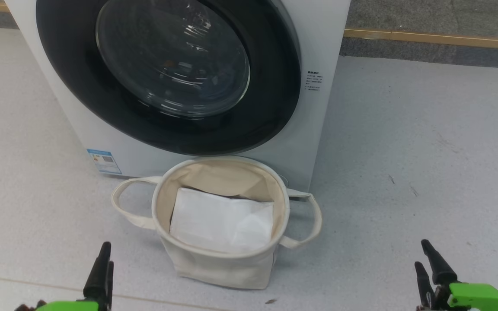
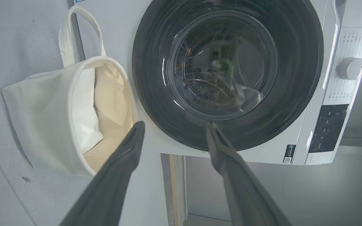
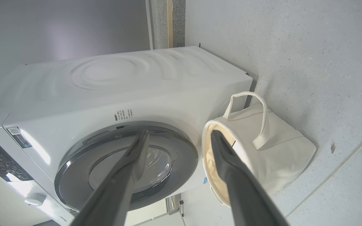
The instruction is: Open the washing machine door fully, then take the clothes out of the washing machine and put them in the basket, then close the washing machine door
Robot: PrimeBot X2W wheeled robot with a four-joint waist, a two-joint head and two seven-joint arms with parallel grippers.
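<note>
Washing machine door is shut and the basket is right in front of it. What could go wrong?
The basket stands close under the washing machine door, so the swinging door might bump or tip it. The door's rim is glossy, so the left pincer or right pincer, both open now, might slip off it.

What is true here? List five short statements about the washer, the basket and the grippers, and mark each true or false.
1. The washing machine door is shut. True.
2. The basket stands on top of the washing machine. False: it stands on the floor in front of it.
3. The basket is empty. False: a white sheet lies in it.
4. The left gripper has open jaws and holds nothing. True.
5. The right gripper grips a basket handle. False: its jaws are open, clear of the basket.
</note>
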